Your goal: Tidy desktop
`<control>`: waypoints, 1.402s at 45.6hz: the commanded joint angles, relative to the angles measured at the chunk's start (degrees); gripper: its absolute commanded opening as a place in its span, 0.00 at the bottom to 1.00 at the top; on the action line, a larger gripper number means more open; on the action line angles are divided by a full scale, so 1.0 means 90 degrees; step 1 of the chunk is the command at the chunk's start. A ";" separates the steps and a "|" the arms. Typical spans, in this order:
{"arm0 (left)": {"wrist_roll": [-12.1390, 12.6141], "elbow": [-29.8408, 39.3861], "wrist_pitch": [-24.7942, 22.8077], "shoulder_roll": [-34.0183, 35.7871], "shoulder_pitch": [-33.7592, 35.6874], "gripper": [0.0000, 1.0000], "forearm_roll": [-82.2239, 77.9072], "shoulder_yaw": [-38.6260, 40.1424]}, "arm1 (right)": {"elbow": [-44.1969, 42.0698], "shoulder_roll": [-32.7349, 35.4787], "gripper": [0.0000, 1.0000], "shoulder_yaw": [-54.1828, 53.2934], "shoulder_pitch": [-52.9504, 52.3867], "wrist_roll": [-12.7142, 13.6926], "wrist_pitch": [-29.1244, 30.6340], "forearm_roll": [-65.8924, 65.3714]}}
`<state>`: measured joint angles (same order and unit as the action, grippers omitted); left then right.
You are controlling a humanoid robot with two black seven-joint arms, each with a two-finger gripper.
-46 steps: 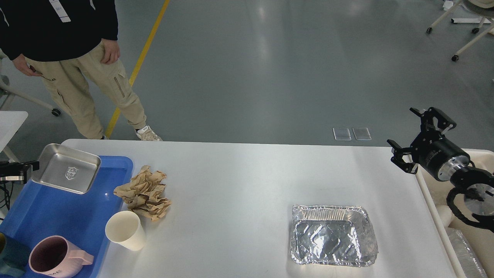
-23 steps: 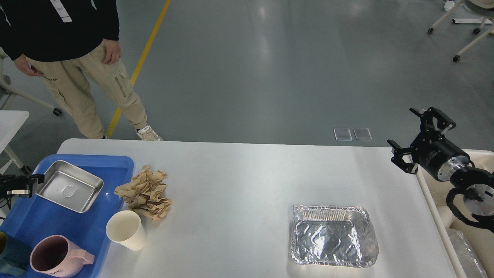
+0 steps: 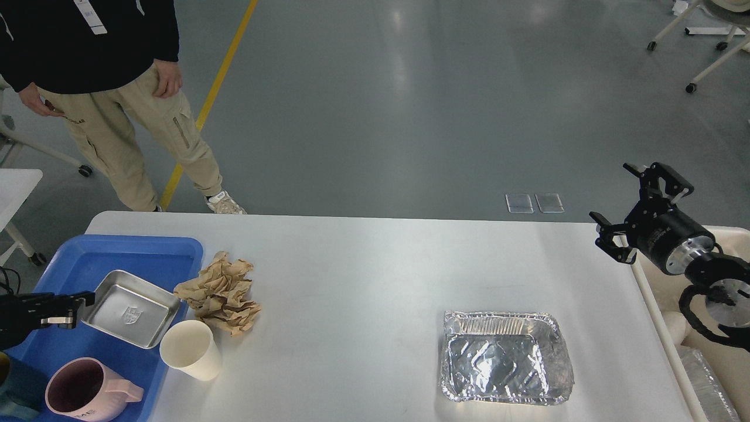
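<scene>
The desktop is a wide white tabletop. On it lie a crumpled brown paper, a white paper cup standing upright, and an empty foil tray. My left gripper is shut on the left rim of a small steel tray, which it holds over the blue plastic tray next to the cup. My right gripper is open and empty, raised above the desktop's far right corner.
A pink mug and a teal object sit in the blue tray's near end. A cream bin stands past the desktop's right edge. A person stands beyond the far left corner.
My left gripper has carried the steel tray from the blue tray's far left corner toward me and to the right, close to the cup. The right arm has stayed still.
</scene>
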<state>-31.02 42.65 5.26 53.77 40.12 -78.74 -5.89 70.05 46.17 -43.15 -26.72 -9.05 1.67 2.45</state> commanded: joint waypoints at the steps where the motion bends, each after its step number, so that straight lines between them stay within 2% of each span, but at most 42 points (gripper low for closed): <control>1: 0.0000 -0.0022 0.0021 -0.0066 -0.0053 0.08 0.0019 0.0009 | 0.0010 0.0016 1.00 0.0000 0.0009 0.0000 0.0000 0.0001; 5: 0.0000 -0.0022 0.0021 -0.0095 -0.0044 0.14 0.0077 0.0009 | 0.0000 0.0016 1.00 0.0000 0.0010 0.0000 0.0000 0.0001; 9: 0.0000 -0.0022 0.0012 -0.0095 -0.0044 0.34 0.0116 0.0048 | 0.0000 0.0007 1.00 0.0000 0.0010 0.0000 0.0000 0.0001; 13: -0.0010 -0.0022 -0.0008 -0.0085 -0.0034 0.41 0.0116 0.0058 | 0.0000 -0.0003 1.00 0.0000 0.0010 0.0000 0.0000 0.0001; 14: -0.0020 -0.0013 -0.0018 -0.0085 -0.0044 0.52 0.0107 0.0087 | 0.0000 -0.0003 1.00 0.0000 0.0010 0.0000 0.0000 0.0001; 16: -0.0059 -0.0003 -0.0018 -0.0085 -0.0044 0.61 0.0107 0.0107 | 0.0000 -0.0003 1.00 0.0000 0.0010 0.0000 0.0000 0.0001; 21: -0.0147 -0.0003 -0.0018 -0.0085 -0.0024 0.71 0.0116 0.0136 | 0.0000 -0.0003 1.00 0.0000 0.0010 0.0000 0.0000 0.0001; 37: -0.0264 0.0085 -0.0086 -0.0007 0.0054 0.77 0.0467 0.0302 | 0.0010 0.0026 1.00 0.0000 0.0019 0.0000 0.0000 0.0001; 49: -0.0108 0.0290 -0.0896 -0.0037 0.0064 0.86 0.1122 0.1151 | 0.0020 0.0046 1.00 0.0000 0.0010 0.0010 -0.0010 0.0001; 55: 0.0253 0.0622 -0.1267 -0.0046 0.0054 0.88 0.1444 0.1815 | 0.0020 0.0046 1.00 0.0010 0.0019 0.0010 -0.0010 0.0001; 59: 0.0760 0.0982 -0.1502 -0.0066 0.0054 0.90 0.1591 0.2216 | 0.0020 0.0036 1.00 0.0010 0.0019 0.0010 -0.0010 0.0001; 64: 0.1434 0.1471 -0.1541 -0.0124 0.0044 0.94 0.1649 0.2421 | 0.0030 0.0046 1.00 0.0019 0.0029 0.0010 -0.0019 0.0001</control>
<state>-23.71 51.68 -7.96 53.16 40.65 -64.64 13.74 70.23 46.57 -43.03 -26.56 -8.96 1.56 2.46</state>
